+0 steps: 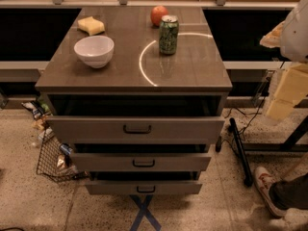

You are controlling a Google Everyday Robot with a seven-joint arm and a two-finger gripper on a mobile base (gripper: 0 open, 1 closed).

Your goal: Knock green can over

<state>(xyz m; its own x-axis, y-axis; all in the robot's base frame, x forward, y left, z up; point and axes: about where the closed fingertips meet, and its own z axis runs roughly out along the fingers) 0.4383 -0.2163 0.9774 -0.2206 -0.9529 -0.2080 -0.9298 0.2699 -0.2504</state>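
At the left of the surface [192,69] lie a yellow sponge [91,25] and a white bowl [94,50], both well apart from the target, so a leftward topple has open room. The green can [169,34] stands upright right of centre, with the apple [159,14] just behind it. A sideways nudge high on its wall should tip it rather than slide it. Pushed too hard, it may roll toward an edge. The gripper [285,94] hangs beyond the right edge, well apart from the can. Whether it is spread or pressed together cannot be told.
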